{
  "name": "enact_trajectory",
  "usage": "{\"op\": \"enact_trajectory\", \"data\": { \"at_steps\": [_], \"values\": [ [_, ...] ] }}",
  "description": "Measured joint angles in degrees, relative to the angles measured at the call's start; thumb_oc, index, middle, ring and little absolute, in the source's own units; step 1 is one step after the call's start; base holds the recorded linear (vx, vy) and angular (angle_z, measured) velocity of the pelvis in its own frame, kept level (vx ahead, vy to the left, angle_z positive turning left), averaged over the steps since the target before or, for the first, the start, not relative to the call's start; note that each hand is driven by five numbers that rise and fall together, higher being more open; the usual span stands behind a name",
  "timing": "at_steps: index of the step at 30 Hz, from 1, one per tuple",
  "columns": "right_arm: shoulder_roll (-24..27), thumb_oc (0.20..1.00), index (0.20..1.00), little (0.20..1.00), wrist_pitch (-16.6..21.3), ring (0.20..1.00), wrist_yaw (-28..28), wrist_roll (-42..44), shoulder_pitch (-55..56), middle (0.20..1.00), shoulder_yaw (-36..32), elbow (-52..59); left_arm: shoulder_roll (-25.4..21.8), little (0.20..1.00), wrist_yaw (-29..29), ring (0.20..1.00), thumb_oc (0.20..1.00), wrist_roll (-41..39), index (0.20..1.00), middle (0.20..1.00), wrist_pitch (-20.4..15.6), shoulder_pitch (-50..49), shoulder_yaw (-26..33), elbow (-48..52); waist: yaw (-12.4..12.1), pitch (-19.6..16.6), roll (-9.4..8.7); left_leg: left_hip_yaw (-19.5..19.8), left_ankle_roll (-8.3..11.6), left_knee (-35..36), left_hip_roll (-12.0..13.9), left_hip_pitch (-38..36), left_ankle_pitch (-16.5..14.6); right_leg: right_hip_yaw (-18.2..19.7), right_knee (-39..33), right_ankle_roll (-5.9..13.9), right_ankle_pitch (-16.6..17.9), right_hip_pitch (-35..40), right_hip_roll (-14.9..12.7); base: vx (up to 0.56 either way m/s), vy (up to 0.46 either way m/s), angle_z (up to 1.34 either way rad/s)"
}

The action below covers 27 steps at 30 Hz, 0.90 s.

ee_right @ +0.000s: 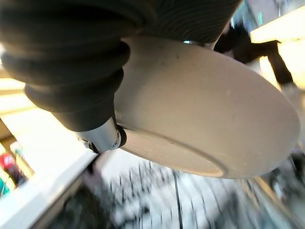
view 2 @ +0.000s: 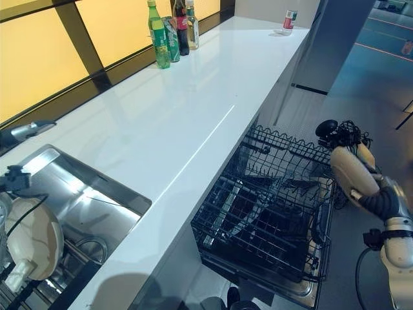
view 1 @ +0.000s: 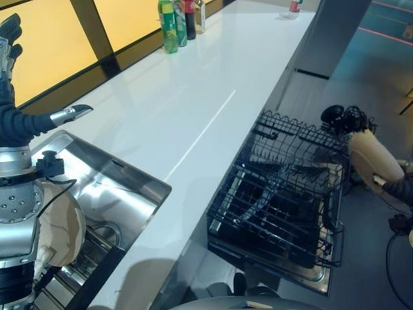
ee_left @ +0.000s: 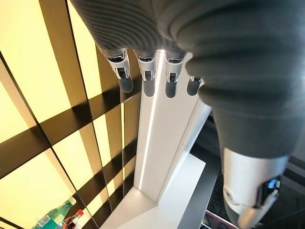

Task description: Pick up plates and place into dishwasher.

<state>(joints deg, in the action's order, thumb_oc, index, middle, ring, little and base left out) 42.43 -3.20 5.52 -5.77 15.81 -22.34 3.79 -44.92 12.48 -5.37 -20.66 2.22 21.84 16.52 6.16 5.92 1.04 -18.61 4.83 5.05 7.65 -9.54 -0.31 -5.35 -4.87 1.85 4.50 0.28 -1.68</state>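
My right hand (view 1: 345,119) is shut on a cream plate (view 1: 373,160), which it holds on edge just past the right side of the pulled-out black wire dishwasher rack (view 1: 284,194). In the right wrist view the thumb (ee_right: 102,136) presses on the underside of this plate (ee_right: 205,119). A second cream plate (view 2: 32,239) stands in the steel sink (view 1: 129,174) at the lower left. My left hand (view 1: 8,45) is raised above the sink's far-left side, its fingers (ee_left: 145,76) straight and holding nothing.
A long white counter (view 1: 193,97) runs from the sink to the far end. Several bottles (view 1: 174,22) stand by the yellow window at the back, and a small can (view 2: 290,19) stands at the far end. Grey floor lies to the right of the rack.
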Motion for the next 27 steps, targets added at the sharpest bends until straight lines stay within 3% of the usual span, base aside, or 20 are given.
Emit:
{"op": "enact_trajectory", "data": {
  "at_steps": [6, 12, 18, 27],
  "values": [
    [4.6, 0.2, 0.2, 0.2, 1.8, 0.2, 16.3, 10.4, -2.7, 0.2, 7.6, -5.7, 0.0, 1.0, 0.1, 1.0, 1.0, 0.1, 1.0, 1.0, 0.0, 0.1, -0.5, 0.0, -1.2, 0.0, 0.13, 0.4, 1.0, 0.0, 0.5, 0.1, -0.7, -0.2, 0.1, -0.07, 0.3, -0.4, 0.3, 0.01, -0.056, -0.02],
    [6.9, 0.2, 0.2, 0.2, 5.6, 0.2, 25.3, 17.2, -4.9, 0.2, 9.8, -11.9, 0.0, 1.0, 0.8, 1.0, 1.0, 0.2, 1.0, 1.0, -1.8, 0.2, -2.4, -0.9, -3.0, 0.0, 0.05, 0.9, 1.1, 0.0, 0.4, 0.0, -0.7, -0.6, 0.6, -0.01, 0.2, -0.3, -0.1, 0.05, -0.015, 0.04],
    [10.0, 0.2, 0.2, 0.2, 6.7, 0.2, 30.5, 16.7, -5.6, 0.2, 12.2, -14.2, 0.0, 1.0, 0.9, 1.0, 1.0, 0.2, 1.0, 1.0, -2.4, 0.2, -2.7, -2.0, -3.9, 0.1, -0.42, 1.6, 1.1, 0.0, 0.3, -0.2, -0.7, -1.3, 0.4, 0.04, 0.1, 0.4, -0.2, 0.04, -0.022, 0.06],
    [10.3, 0.2, 0.2, 0.2, 6.6, 0.2, 35.8, 16.4, -6.8, 0.2, 18.7, -18.9, -0.2, 1.0, 1.0, 1.0, 1.0, 0.2, 1.0, 1.0, -2.4, 0.2, -3.1, -2.1, -4.2, 0.2, -1.63, 2.2, 1.1, 0.0, 0.3, -0.7, -0.7, -1.8, -0.3, 0.15, 0.0, 1.6, -0.4, 0.03, -0.031, 0.04]
  ]
}}
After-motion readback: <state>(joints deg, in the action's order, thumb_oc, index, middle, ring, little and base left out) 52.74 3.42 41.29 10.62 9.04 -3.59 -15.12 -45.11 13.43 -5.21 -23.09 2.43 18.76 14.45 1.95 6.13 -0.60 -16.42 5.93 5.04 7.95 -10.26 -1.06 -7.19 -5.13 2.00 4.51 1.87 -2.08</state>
